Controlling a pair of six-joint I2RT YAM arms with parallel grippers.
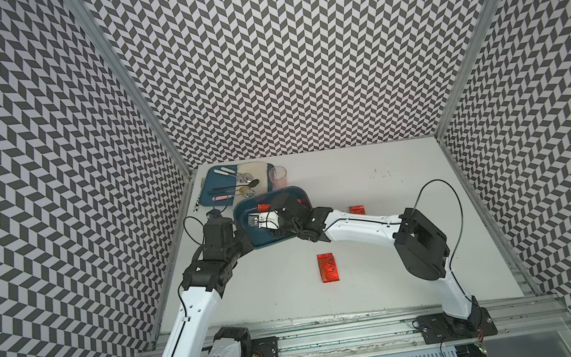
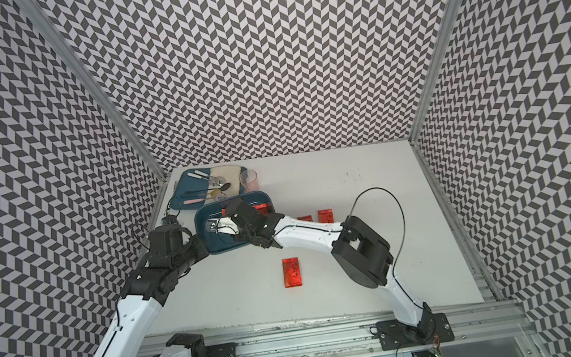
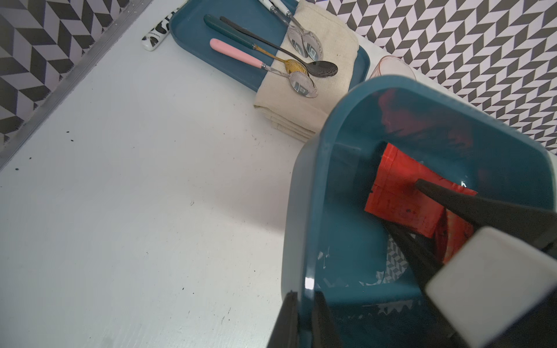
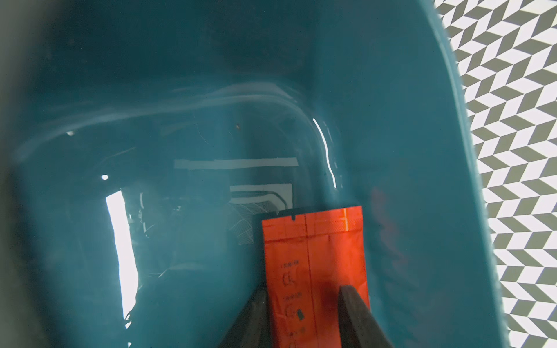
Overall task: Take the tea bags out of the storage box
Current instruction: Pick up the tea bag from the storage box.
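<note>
Foil tea bag (image 4: 313,247), seemingly light, slick and floppy, lies between narrowly parted jaws of the right claw (image 4: 303,289); pinch its flat faces. Left claw (image 3: 304,298) clamps the storage box (image 3: 304,168) rim.

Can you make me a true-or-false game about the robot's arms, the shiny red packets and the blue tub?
1. The right gripper has its jaws either side of a shiny red foil tea bag inside the teal-blue plastic storage box. True.
2. No tea bag lies outside the box. False: several tea bags lie on the white table.
3. The left gripper has its jaws clamped on the box's rim. True.
4. The metal spoons lie inside the storage box. False: they lie on the flat blue tray, partly over a beige cloth.
</note>
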